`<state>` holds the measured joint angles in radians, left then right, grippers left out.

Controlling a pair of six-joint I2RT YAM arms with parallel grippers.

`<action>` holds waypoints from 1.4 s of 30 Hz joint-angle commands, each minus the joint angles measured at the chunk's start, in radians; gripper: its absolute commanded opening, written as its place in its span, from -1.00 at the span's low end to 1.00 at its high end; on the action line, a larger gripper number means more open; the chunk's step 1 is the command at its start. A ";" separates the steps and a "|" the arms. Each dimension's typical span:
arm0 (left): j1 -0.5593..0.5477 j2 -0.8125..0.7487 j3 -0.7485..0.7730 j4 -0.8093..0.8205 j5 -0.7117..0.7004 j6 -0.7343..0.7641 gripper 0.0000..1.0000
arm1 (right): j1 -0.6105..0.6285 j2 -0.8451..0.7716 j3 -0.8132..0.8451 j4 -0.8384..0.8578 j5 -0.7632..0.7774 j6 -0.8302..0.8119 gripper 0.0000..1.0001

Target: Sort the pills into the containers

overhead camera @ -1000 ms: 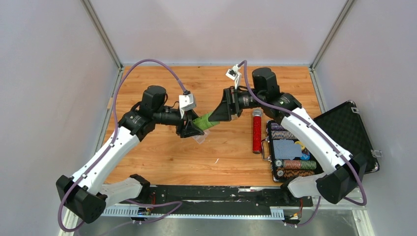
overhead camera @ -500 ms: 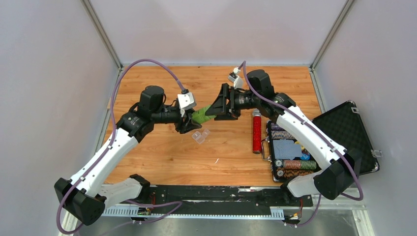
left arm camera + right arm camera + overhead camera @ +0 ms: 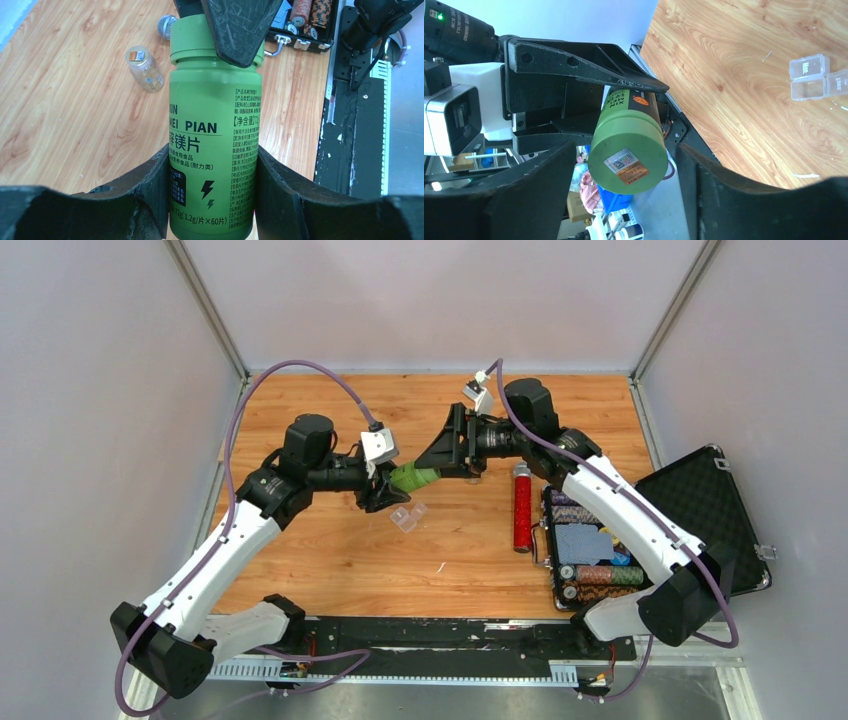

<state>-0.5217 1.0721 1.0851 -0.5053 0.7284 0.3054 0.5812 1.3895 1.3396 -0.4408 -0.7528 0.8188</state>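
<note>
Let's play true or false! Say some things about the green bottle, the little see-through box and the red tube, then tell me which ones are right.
1. The left fingers are holding the green bottle around its middle. True.
2. The bottle's cap is off. False: the green cap is on the bottle.
3. The little see-through box lies on the wooden table, and nothing is holding it. True.
4. The red tube is inside the black case. False: it lies on the table next to the open case.
</note>
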 commanded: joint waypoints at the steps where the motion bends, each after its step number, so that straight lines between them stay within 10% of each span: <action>1: 0.000 -0.020 0.021 0.034 0.029 0.014 -1.00 | -0.001 -0.023 -0.012 0.076 -0.031 0.029 0.31; 7: 0.001 -0.024 0.020 0.022 0.030 0.013 -1.00 | -0.007 -0.040 -0.024 0.107 -0.057 -0.041 -0.29; 24: 0.000 -0.071 -0.002 0.069 0.289 -0.049 -1.00 | -0.046 -0.218 -0.111 0.254 -0.114 -0.385 -0.29; 42: 0.000 -0.254 -0.228 0.140 -0.244 -0.023 -1.00 | 0.022 -0.102 -0.245 -0.121 0.683 -0.177 -0.15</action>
<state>-0.5232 0.8730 0.8928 -0.4492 0.5991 0.2897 0.5365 1.2415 1.1233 -0.4637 -0.2855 0.6136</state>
